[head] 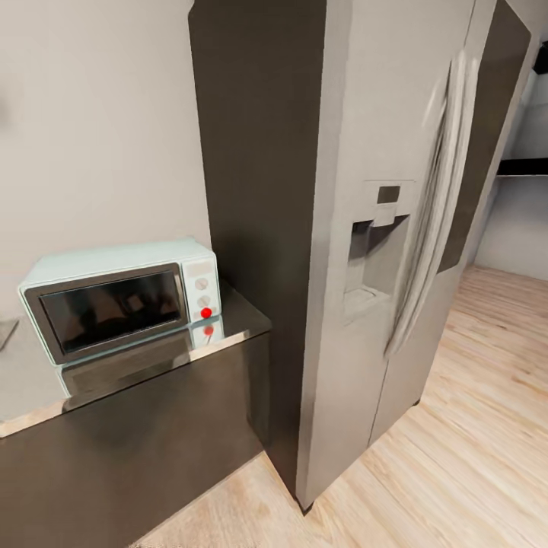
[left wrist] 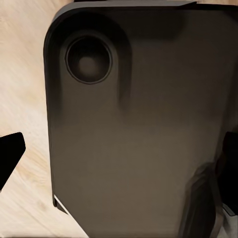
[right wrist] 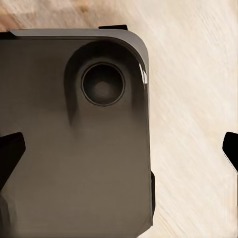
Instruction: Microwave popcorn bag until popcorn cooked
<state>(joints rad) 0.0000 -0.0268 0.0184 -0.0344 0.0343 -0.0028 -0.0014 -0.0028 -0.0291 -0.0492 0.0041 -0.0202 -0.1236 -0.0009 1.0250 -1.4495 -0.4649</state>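
Note:
The pale mint-blue microwave [head: 122, 301] stands on the grey countertop [head: 30, 380] against the wall, at the left of the head view. Its dark glass door is shut, and its side panel carries white knobs and a red dot [head: 206, 313]. The popcorn bag and the popcorn are out of view. My left gripper [left wrist: 119, 163] is open, one black fingertip [left wrist: 10, 156] at each side, hanging over my own dark base. My right gripper [right wrist: 121, 156] is open too, with nothing between its fingertips [right wrist: 10, 156].
A tall grey double-door refrigerator [head: 365, 228] with a dispenser stands right beside the countertop's end. Dark cabinet fronts [head: 129, 457] run below the worktop. Light wooden floor [head: 472, 426] stretches to the right. My dark base [right wrist: 74, 148] sits under both wrists.

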